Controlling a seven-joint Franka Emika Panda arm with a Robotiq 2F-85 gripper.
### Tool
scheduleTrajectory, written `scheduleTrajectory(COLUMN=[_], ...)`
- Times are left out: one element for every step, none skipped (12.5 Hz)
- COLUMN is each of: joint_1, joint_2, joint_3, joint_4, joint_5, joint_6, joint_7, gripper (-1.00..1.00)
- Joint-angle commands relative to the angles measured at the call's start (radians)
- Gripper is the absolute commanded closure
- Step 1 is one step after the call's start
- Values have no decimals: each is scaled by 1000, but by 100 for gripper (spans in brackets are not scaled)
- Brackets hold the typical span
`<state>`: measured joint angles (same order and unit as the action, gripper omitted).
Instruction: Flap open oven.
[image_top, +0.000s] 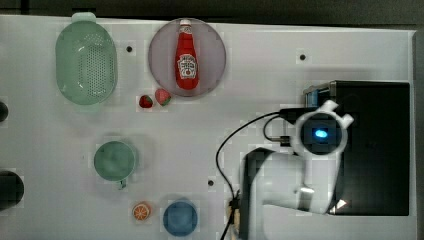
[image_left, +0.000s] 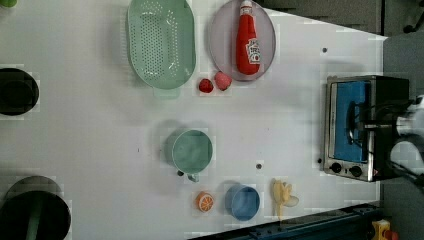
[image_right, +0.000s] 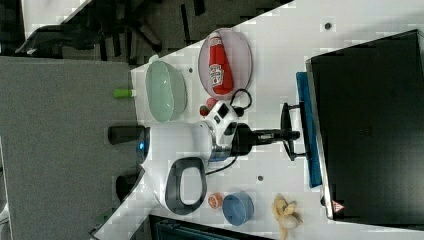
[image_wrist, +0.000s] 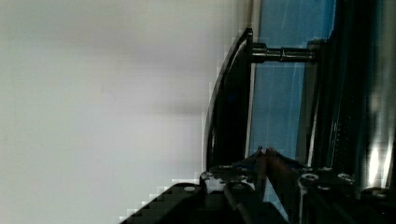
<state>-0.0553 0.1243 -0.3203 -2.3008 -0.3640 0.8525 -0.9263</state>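
The oven (image_top: 375, 150) stands at the top view's right, with a black top and a silver frame. Its blue glass door (image_left: 350, 100) looks closed against the frame. In the right view my gripper (image_right: 295, 135) reaches level past the black bar handle (image_right: 285, 120) toward the glass. The wrist view shows my gripper (image_wrist: 266, 151) shut, its tips together in the gap between the handle (image_wrist: 229, 102) and the blue glass (image_wrist: 275, 93), with nothing between them. The white wrist (image_top: 320, 134) hangs over the oven's front edge in the top view.
A ketchup bottle (image_top: 187, 55) lies on a grey plate (image_top: 212, 40), beside a green colander (image_top: 86, 60) and two strawberries (image_top: 154, 99). A green cup (image_top: 115, 160), an orange slice (image_top: 142, 211), a blue bowl (image_top: 180, 218) and a banana peel (image_left: 284, 194) sit nearer the arm's base.
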Motion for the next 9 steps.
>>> scheduleTrajectory(joint_1=[63,71,79,88,97,109,123,139,156], joint_2=[46,61,79,100,123,147,171,195,217], joint_3=[70,85,98,110,121,131,139,147,153], joint_4=[-26,-27,-27,-27,-27,-25,-23,-21,-16], joint_5=[-159,-220,-269,-311,-355,-403,-449,-496,-540], joint_6=[3,2,-3,-8,-10,-12,-15,-27,-46], joint_7=[278,334,405,480,550,615,689,766,842], gripper=[65,65,65,65,65,65,65,65,65])
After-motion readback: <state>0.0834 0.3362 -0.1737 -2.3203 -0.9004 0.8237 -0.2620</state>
